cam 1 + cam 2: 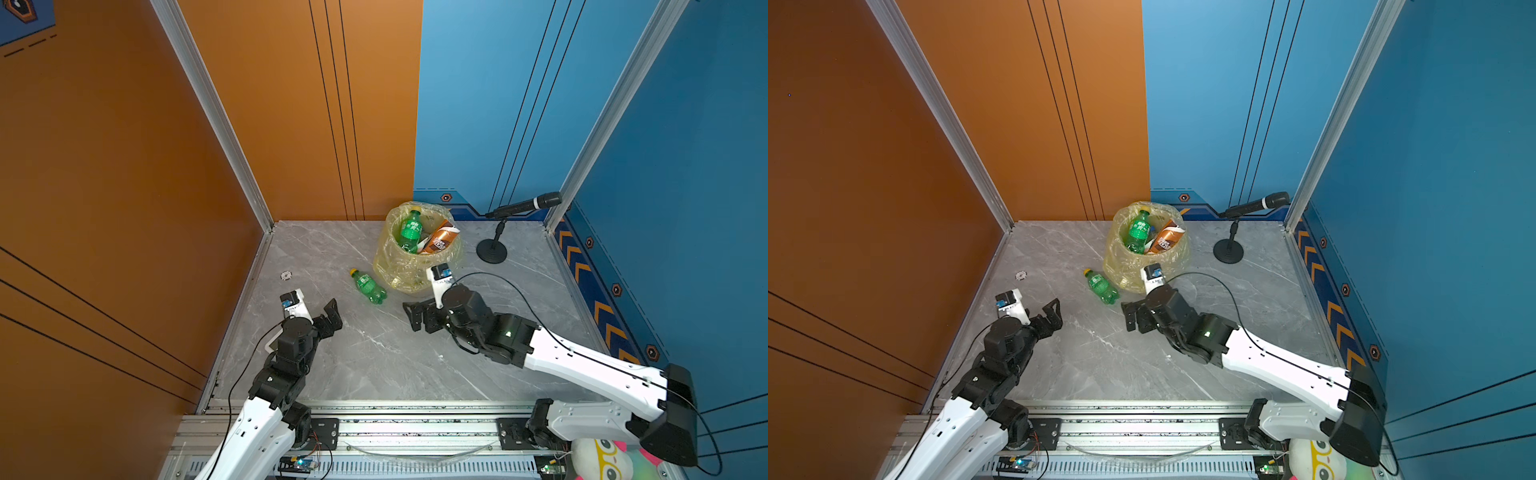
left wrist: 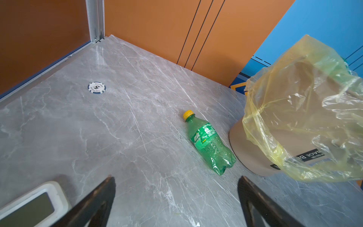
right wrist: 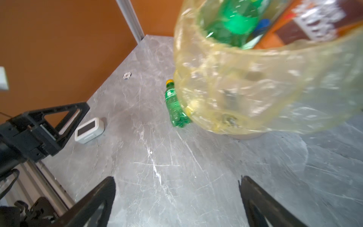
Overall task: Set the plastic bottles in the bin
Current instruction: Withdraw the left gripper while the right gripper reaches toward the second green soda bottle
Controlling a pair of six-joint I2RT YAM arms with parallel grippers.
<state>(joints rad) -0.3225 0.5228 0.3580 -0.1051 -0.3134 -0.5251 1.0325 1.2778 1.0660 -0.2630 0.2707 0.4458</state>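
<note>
One green yellow-capped plastic bottle point(image 1: 368, 286) point(image 1: 1103, 286) lies on its side on the grey marble table, its base close to the foot of the bin point(image 1: 397, 272) point(image 1: 1127, 272). Inside the bin, another green bottle point(image 1: 410, 231) and a brown-and-white packet stick up; a blue cap point(image 3: 263, 24) shows between them. My left gripper point(image 1: 336, 316) point(image 2: 176, 178) is open and empty, short of the lying bottle point(image 2: 210, 142). My right gripper point(image 1: 411, 318) point(image 3: 177, 178) is open and empty too, beside the bin point(image 3: 255, 88), near the bottle's base point(image 3: 174, 104).
A microphone point(image 1: 523, 205) on a round black stand sits at the back right. A poker chip point(image 1: 286, 275) point(image 2: 96, 87) lies near the left wall. A small white device point(image 3: 89, 130) rests under the left arm. Orange and blue walls close in three sides.
</note>
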